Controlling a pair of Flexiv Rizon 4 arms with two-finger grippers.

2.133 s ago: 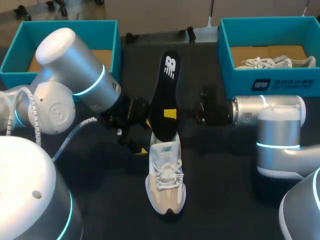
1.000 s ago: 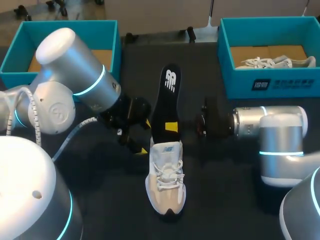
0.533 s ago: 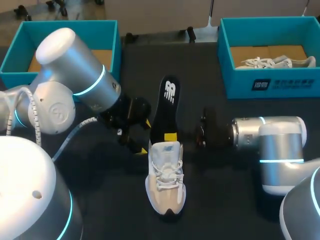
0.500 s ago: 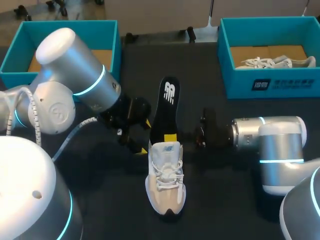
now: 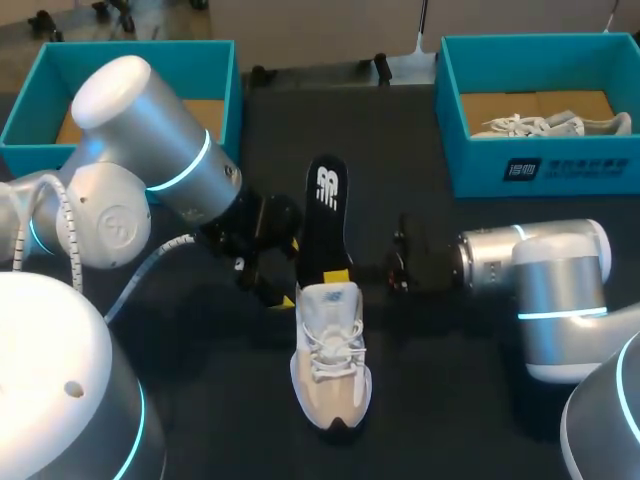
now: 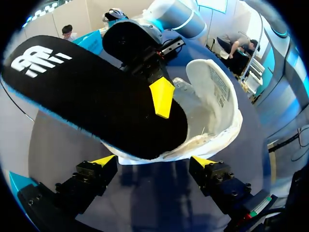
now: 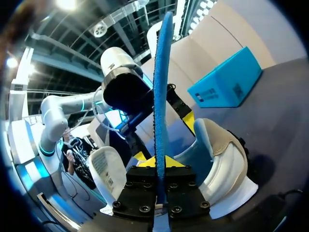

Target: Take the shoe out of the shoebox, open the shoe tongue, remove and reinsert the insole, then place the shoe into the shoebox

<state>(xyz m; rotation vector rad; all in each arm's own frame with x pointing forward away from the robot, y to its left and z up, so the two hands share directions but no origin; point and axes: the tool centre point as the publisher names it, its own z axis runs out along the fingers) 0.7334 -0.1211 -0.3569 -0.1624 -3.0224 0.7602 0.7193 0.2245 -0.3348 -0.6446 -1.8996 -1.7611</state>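
Note:
A white and beige shoe [image 5: 330,355] lies mid-table, toe towards me, its tongue [image 7: 108,176] pulled forward. The black insole [image 5: 322,225] stands slanted out of the heel opening, its lower end inside the shoe. My right gripper [image 5: 340,276] comes in from the right and is shut on the insole near its lower end. The right wrist view has the insole [image 7: 160,96] edge-on between the yellow tips [image 7: 159,162]. My left gripper [image 5: 290,272] is open by the shoe's heel. Its fingers [image 6: 104,160] are both to the left of the heel [image 6: 212,116], without touching.
A teal shoebox [image 5: 540,165] at the back right holds another pale shoe [image 5: 555,125]. A second teal shoebox [image 5: 225,75] stands at the back left, partly behind my left arm. Dark table shows around the shoe.
The right gripper has moved nearer and lower with the insole, whose top has dropped and leaned left as its lower end slid further into the shoe. The left arm has kept still.

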